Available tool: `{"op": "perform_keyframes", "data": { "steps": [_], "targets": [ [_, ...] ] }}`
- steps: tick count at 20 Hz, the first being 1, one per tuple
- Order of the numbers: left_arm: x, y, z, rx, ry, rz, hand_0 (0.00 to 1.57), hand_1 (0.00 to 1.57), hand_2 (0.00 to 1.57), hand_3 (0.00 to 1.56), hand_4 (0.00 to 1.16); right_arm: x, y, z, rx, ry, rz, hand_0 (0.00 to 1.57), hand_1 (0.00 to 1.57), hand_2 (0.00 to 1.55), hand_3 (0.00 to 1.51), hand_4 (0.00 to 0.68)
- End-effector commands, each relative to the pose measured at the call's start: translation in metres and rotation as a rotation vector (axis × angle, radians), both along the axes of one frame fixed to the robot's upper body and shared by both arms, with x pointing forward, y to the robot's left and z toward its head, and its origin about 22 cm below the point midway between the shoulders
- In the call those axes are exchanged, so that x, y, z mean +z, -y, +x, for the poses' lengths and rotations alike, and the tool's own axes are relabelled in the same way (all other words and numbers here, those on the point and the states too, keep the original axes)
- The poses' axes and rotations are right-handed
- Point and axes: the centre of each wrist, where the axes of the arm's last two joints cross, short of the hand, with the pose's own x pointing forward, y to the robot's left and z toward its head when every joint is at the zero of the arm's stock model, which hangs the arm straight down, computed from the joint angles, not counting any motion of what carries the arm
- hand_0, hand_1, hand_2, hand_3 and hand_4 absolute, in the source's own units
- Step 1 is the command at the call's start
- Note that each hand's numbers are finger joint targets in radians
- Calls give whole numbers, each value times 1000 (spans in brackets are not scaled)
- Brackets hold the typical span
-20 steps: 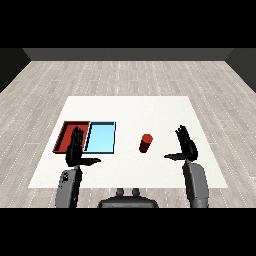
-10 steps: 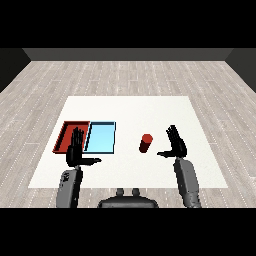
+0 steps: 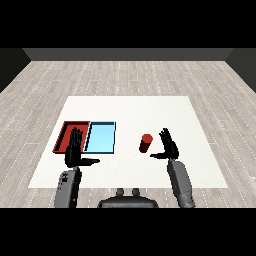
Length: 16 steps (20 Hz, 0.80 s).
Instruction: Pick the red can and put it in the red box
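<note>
The red can (image 3: 146, 143) stands upright on the white table, right of the trays. My right hand (image 3: 169, 146) is just to its right, fingers straight and thumb pointing toward the can, a small gap between them. The red tray (image 3: 67, 132) lies at the left with the light blue tray (image 3: 101, 137) beside it on the right. My left hand (image 3: 75, 151) is open, raised over the near edge of the red tray, and hides part of it.
The white table (image 3: 130, 112) extends far behind the trays and can. Grey wood floor surrounds it.
My right hand has moved left toward the red can and now sits close beside it. The left hand and the can have stayed put.
</note>
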Motion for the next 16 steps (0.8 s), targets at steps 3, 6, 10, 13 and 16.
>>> {"op": "perform_keyframes", "data": {
  "steps": [3,6,10,13,16],
  "targets": [
    [1,-12,15,-15,9,7,0,0,0,0,0,-10,-13,25,12,-17,27,0,0,0,0,0],
    [-1,5,3,-10,4,5,0,0,0,0,0,7,-11,11,28,-28,50,0,0,0,0,0],
    [-6,16,-2,-16,-1,-14,0,0,0,0,0,4,-17,21,16,-8,43,0,0,0,0,0],
    [4,10,0,-28,4,3,0,0,0,0,0,-15,-42,18,30,-38,79,0,0,0,0,0],
    [-5,13,-4,-33,4,-11,0,0,0,0,0,-16,-48,24,31,-48,69,0,0,0,0,0]
  ]
}}
